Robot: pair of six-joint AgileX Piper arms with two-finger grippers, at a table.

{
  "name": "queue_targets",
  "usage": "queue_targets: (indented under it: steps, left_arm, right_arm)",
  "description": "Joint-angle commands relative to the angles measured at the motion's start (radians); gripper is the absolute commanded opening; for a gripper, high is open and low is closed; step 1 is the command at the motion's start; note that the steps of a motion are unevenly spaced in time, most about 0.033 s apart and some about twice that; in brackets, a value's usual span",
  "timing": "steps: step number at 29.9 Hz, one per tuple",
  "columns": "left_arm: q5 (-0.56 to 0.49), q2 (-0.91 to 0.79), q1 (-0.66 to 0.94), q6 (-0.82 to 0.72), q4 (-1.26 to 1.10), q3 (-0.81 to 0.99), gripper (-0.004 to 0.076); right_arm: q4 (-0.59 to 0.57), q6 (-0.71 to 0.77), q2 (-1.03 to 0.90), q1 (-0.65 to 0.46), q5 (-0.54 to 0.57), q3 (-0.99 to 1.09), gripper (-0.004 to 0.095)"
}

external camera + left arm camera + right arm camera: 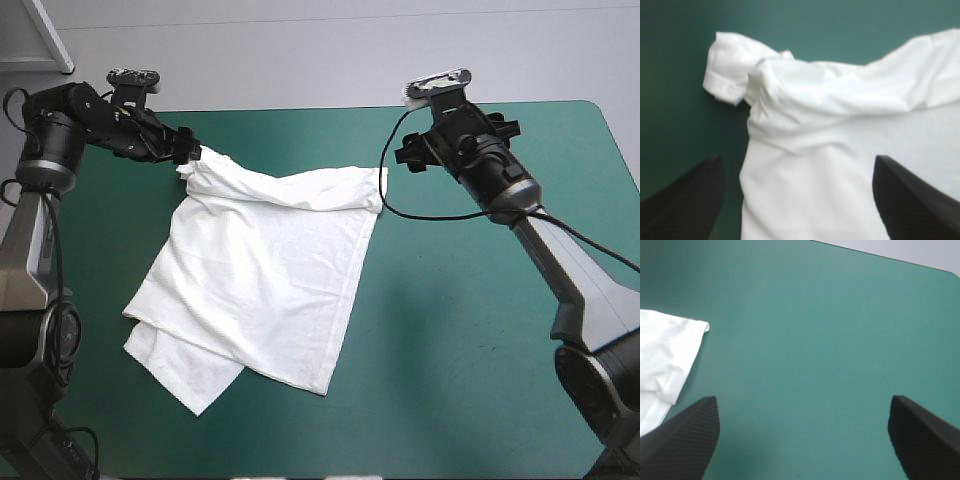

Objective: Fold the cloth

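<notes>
The white T-shirt (265,275) lies on the teal-green cover, left of the middle, with creases and its near part doubled over in layers. My left gripper (188,148) hovers open at the shirt's far left corner. In the left wrist view the left gripper (797,160) stands open over the T-shirt (840,130), with a bunched sleeve (725,75) ahead of it. My right gripper (408,158) is open just beyond the shirt's far right corner (378,185). In the right wrist view the right gripper (805,400) holds nothing, and the shirt's corner (670,350) lies beside one finger.
Bare teal-green cover (480,300) stretches to the right of the shirt and along the near edge. The table's far edge (880,257) runs ahead of the right gripper and curves into a rounded corner (600,110).
</notes>
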Motion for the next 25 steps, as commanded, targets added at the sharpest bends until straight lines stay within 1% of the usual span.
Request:
queue_targets:
  steps: [1,3,5,8,10,15,18,19,23,25]
  left_arm:
    - [0.118,-0.112,0.000,-0.064,0.046,0.004,0.0575]
    - [0.118,-0.181,0.000,-0.076,0.070,0.075,0.0569]
    - [0.114,-0.258,0.000,-0.082,0.113,0.191,0.0560]
    - [0.065,-0.370,0.002,-0.124,0.192,0.387,0.0560]
    - [0.010,-0.436,0.002,-0.146,0.230,0.507,0.0560]
    - [-0.225,-0.555,0.002,-0.173,0.253,0.809,0.0560]
    - [-0.320,-0.548,0.002,-0.206,0.257,0.958,0.0560]
    - [-0.366,-0.539,0.002,-0.206,0.257,1.002,0.0560]
    - [-0.524,-0.513,0.042,-0.259,0.260,1.101,0.0560]
    - [-0.551,-0.503,0.089,-0.259,0.239,1.112,0.0560]
  right_arm:
    - [0.027,-0.043,-0.115,-0.004,0.042,-0.033,0.0805]
    - [0.053,-0.072,-0.142,-0.004,0.073,-0.025,0.0795]
    - [0.093,-0.097,-0.170,-0.004,0.094,-0.002,0.0781]
    - [0.165,-0.159,-0.199,-0.004,0.102,0.055,0.0764]
    - [0.195,-0.181,-0.210,-0.004,0.096,0.096,0.0762]
    - [0.218,-0.189,-0.213,-0.004,0.093,0.172,0.0751]
    - [0.260,-0.217,-0.213,-0.004,0.096,0.208,0.0741]
    - [0.281,-0.230,-0.213,-0.004,0.097,0.214,0.0741]
    - [0.356,-0.264,-0.213,-0.004,0.101,0.251,0.0741]
    - [0.366,-0.267,-0.213,0.000,0.101,0.269,0.0739]
